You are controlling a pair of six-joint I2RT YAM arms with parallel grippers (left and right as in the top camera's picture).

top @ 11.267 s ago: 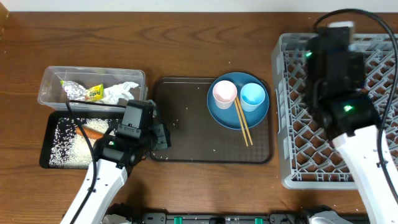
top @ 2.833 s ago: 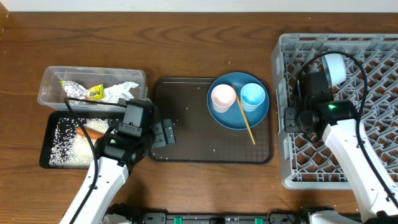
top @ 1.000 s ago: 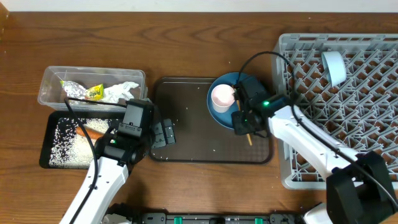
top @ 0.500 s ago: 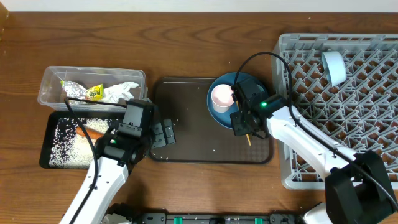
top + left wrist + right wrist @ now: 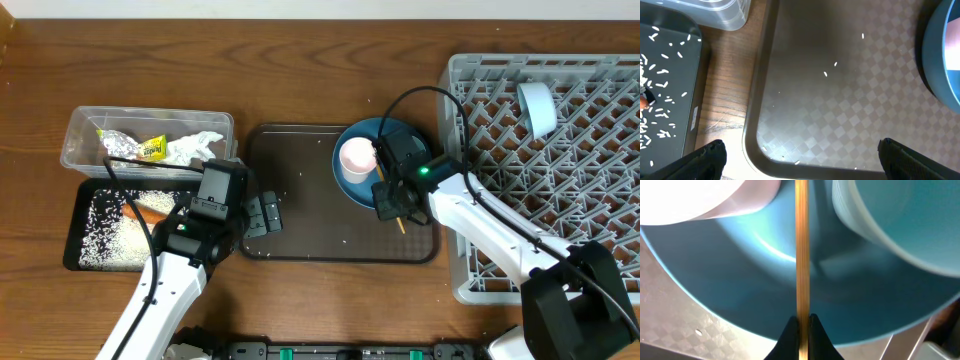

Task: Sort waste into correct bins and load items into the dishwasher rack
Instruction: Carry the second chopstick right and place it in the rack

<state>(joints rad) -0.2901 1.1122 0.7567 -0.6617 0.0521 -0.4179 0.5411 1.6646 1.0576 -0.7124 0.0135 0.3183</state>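
Done: foil (image 5: 118, 147) and tissue (image 5: 195, 148) lie in the clear tub (image 5: 150, 112), carrot (image 5: 150, 212) and rice (image 5: 110, 235) in the black tray (image 5: 72, 240), bowl (image 5: 536, 108) at the far side of the rack (image 5: 600, 200). Outstanding: blue plate (image 5: 352, 188), pink cup (image 5: 358, 155), light blue cup (image 5: 900, 220), wooden chopstick (image 5: 801, 255). Only the right wrist view shows the right jaws pinched shut on the chopstick, which lies on the plate between both cups; overhead, the arm (image 5: 480, 215) hides the light blue cup. Left jaws gape empty over stray grains (image 5: 825, 74) on the serving tray (image 5: 805, 125).
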